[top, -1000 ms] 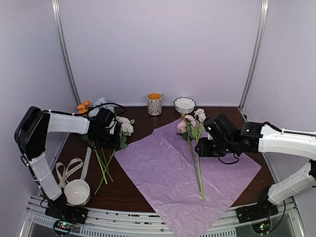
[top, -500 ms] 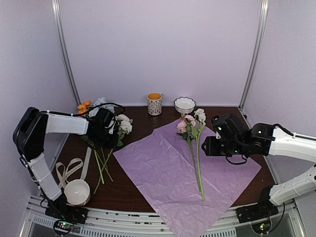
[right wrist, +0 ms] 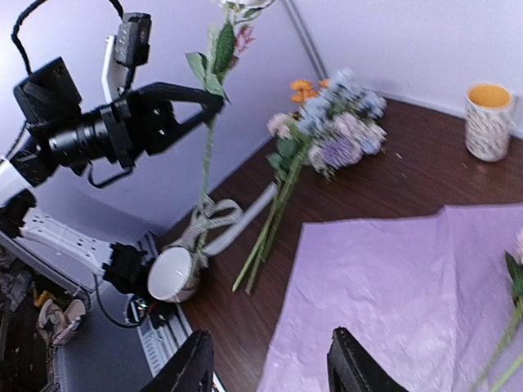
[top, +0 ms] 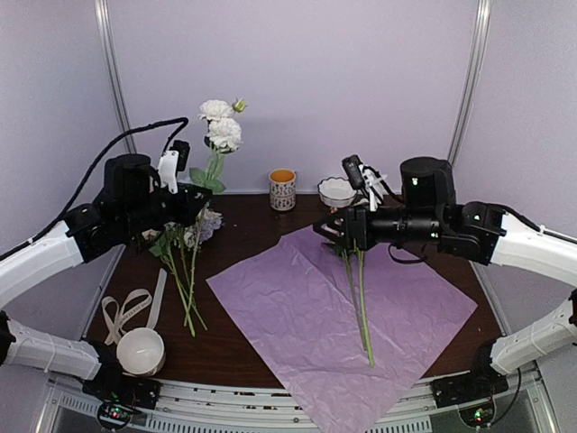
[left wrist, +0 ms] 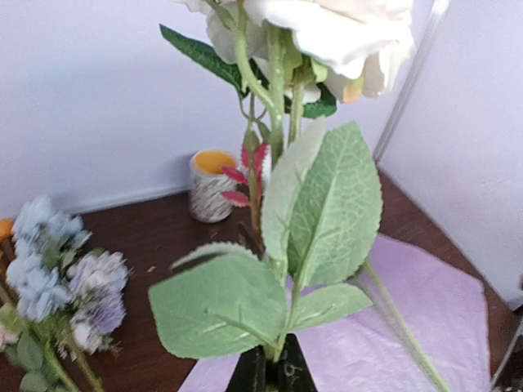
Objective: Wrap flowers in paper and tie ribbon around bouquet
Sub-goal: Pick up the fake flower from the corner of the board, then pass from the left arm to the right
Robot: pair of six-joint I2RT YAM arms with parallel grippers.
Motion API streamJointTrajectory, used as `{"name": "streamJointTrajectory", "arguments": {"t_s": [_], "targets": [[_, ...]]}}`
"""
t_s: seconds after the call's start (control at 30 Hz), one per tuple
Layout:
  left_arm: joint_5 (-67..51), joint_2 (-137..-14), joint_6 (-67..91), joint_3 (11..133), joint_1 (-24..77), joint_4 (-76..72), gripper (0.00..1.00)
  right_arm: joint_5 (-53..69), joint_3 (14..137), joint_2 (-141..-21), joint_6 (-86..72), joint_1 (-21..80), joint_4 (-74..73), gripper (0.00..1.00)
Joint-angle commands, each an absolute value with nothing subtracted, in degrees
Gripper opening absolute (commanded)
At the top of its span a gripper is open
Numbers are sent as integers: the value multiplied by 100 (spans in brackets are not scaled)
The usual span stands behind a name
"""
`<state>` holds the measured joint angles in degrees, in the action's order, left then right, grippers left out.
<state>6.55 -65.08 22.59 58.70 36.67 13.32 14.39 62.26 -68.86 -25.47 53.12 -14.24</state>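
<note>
- Now, in the top view, the left gripper [top: 200, 200] has risen out of the pile of flowers [top: 187, 271] at the table's left. It pinches one white-bloomed stem [top: 219, 131] upright in the air; a second ago it sat low among them, jaws apart.
- Also from above, the right gripper [top: 329, 232] has lifted and hovers over the blooms of the two stems [top: 362, 307] lying on the paper [top: 288, 316]. A third flower looks ready to be carried across. The ribbon [top: 126, 308] lies untouched near the left edge.
- Left wrist view: here the grip itself is plain, with fingers [left wrist: 247, 377] pressed together on the stem just under its leaves [left wrist: 327, 204].
- Right wrist view: its own fingers [right wrist: 194, 363] stand spread over the paper with nothing between them. It also shows the lifted stem's tail hanging below the left gripper.
</note>
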Motion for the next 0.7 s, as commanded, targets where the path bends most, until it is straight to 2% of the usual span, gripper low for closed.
{"name": "streamJointTrajectory", "arguments": {"t_s": [0.0, 0.1, 0.3, 0.43, 0.47, 0.57, 0.63, 0.67], "targets": [[76, -6083, 2286, 5586, 4399, -541, 0, 2767, 7212, -7692, -2025, 5444, -301, 49], [-377, -6115, 2656, 5396, 4797, -1927, 0, 2916, 7870, -8293, -1925, 5528, -351, 51], [-543, -6356, 2744, 5601, 5228, -2663, 0, 2989, 8530, -8994, -1815, 5821, -235, 71], [-926, -6460, 2691, 5777, 5229, -2610, 0, 2613, 8708, -9250, -1974, 5892, -163, 69], [-1139, -6480, 2708, 5793, 5229, -2673, 0, 2492, 8738, -9307, -2031, 5895, -161, 64], [-1440, -6490, 2903, 5815, 5229, -2618, 0, 2317, 8607, -9344, -2341, 5890, 89, 18], [-1530, -6496, 3109, 5745, 5229, -2679, 0, 2198, 8466, -9273, -2529, 5905, 286, 1], [-1603, -6522, 3176, 5756, 5229, -2624, 0, 2086, 8398, -9214, -2565, 5913, 295, 0]]}}
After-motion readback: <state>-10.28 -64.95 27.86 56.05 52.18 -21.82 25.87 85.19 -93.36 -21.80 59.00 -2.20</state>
